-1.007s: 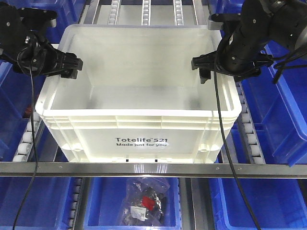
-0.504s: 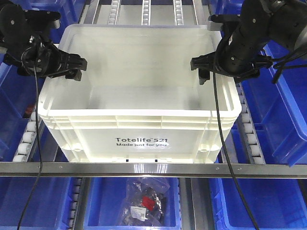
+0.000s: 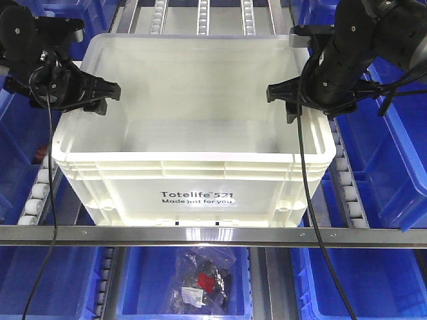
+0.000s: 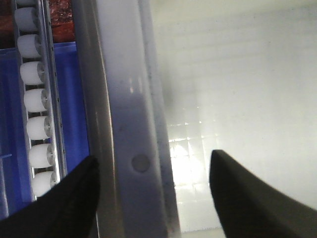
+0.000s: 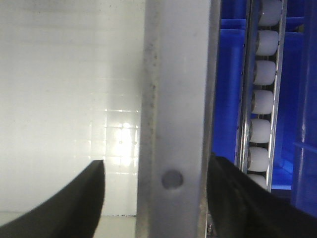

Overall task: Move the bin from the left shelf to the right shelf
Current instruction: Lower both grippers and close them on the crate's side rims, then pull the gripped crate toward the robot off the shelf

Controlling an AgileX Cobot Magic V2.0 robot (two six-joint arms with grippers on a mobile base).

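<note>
The white bin [image 3: 193, 143], printed "Totelife 521", sits on the shelf [image 3: 213, 235], a roller rack with a steel front rail. My left gripper [image 3: 101, 95] is at the bin's left rim. In the left wrist view the left gripper [image 4: 153, 193] is open, and its black fingers [image 4: 62, 198] straddle the rim [image 4: 126, 99] without touching it. My right gripper [image 3: 285, 99] is at the bin's right rim. The right wrist view shows the right gripper [image 5: 156, 198] open too, one finger inside the rim [image 5: 173, 89] and one outside. The bin is empty.
Blue bins [image 3: 393, 153] stand close on both sides and on the level below. One lower bin holds a clear bag of black and red parts [image 3: 203, 280]. Roller tracks [image 3: 37, 193] run beside the bin. Black cables [image 3: 308, 200] hang down in front of its right corner.
The left gripper has barely moved along the left rim. The right gripper has shifted a little toward the right rim. The bin has not moved.
</note>
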